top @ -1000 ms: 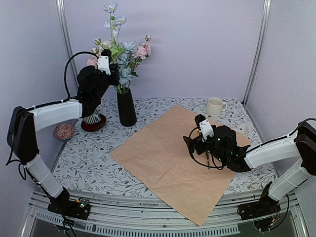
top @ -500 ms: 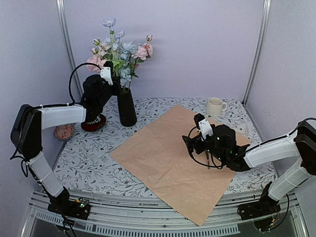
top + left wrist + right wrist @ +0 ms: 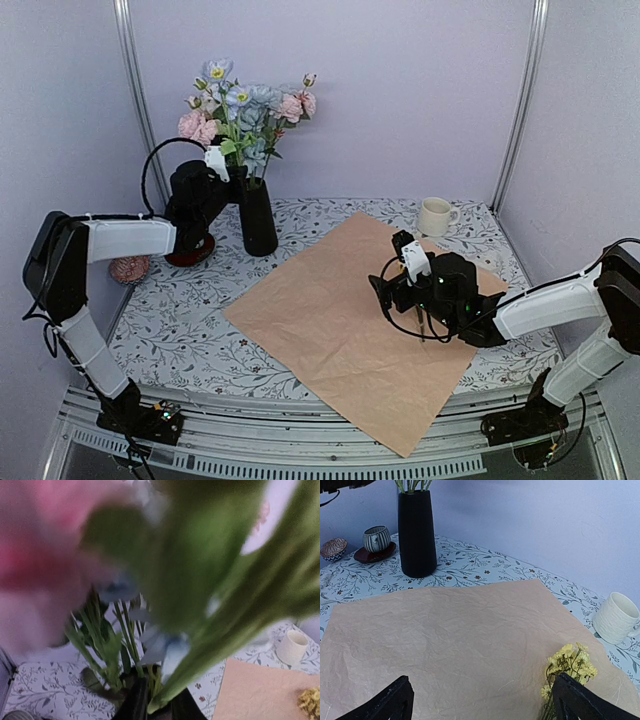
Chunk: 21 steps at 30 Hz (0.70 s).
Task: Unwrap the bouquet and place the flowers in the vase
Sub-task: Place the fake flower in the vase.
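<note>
Tan paper (image 3: 350,320) overhangs near table (image 3: 170,330) edge; right hand (image 3: 482,700) wide above it; left hand (image 3: 228,172) grip untellable.

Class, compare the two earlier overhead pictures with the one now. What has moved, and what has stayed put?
The left gripper came down from among the blooms to the mouth of the vase, and the flowers sank with it, deeper inside. Whether its jaws have released the stems is unclear. The right gripper, open over the tan paper, and the cream mug stayed put.
</note>
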{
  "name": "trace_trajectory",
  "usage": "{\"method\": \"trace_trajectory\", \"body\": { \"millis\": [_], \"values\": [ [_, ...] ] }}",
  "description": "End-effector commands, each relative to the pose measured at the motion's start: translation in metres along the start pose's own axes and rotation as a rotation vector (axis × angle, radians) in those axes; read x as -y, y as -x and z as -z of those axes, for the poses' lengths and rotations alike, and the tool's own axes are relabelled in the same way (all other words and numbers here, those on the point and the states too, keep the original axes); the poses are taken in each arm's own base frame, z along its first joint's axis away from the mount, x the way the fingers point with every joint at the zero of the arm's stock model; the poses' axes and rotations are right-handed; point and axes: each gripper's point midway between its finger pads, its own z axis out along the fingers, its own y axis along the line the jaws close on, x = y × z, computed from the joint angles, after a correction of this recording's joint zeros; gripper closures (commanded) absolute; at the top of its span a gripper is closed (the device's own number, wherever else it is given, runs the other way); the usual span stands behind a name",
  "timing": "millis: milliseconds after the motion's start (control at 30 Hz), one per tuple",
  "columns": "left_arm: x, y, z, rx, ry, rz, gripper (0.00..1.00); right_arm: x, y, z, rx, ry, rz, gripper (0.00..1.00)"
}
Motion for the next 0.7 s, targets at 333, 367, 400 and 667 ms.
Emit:
{"method": "trace_trajectory", "body": {
  "millis": [333,367,400,667],
  "values": [
    [0.007,-0.044,0.024,-0.119,-0.083,0.035,0.60,-0.002,0.006,-0.003,0.004,0.010,-0.008,0.01],
    [0.008,-0.045,0.024,-0.121,-0.088,0.035,0.60,-0.003,0.006,-0.003,0.003,0.012,-0.008,0.01],
    [0.008,-0.045,0.025,-0.124,-0.092,0.037,0.59,-0.003,0.006,-0.003,0.003,0.015,-0.007,0.01],
    [0.008,-0.026,0.039,-0.079,-0.098,0.049,0.56,-0.003,0.006,-0.003,0.002,0.014,-0.006,0.01]
  ]
}}
